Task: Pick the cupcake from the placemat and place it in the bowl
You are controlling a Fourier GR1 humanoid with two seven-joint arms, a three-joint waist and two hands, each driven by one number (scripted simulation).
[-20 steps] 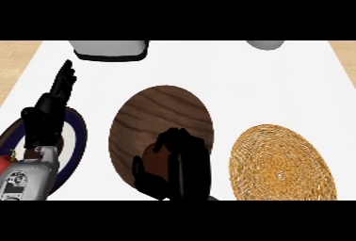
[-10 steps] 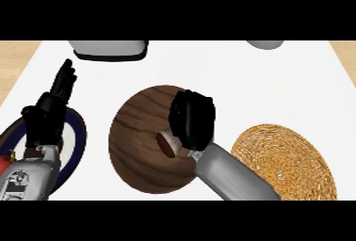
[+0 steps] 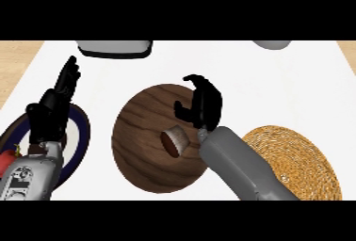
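Note:
The cupcake (image 3: 173,140), brown with a pale wrapper, lies on its side inside the dark wooden bowl (image 3: 142,141) at the counter's middle. My right hand (image 3: 201,101) hovers above the bowl's far right part, fingers spread and curved, holding nothing, a little apart from the cupcake. The round woven placemat (image 3: 303,157) lies to the right of the bowl, partly hidden by my right forearm. My left hand (image 3: 55,101) stands open at the left, fingers up, over a dark blue plate.
A dark blue plate (image 3: 80,136) sits at the left edge under my left forearm. A grey appliance (image 3: 115,47) stands at the back left and a grey object (image 3: 271,44) at the back right. Wood floor shows past the counter's side edges.
My right hand has moved up and away over the bowl and opened. The cupcake, earlier under the hand, now lies free in the bowl. The left hand has not moved.

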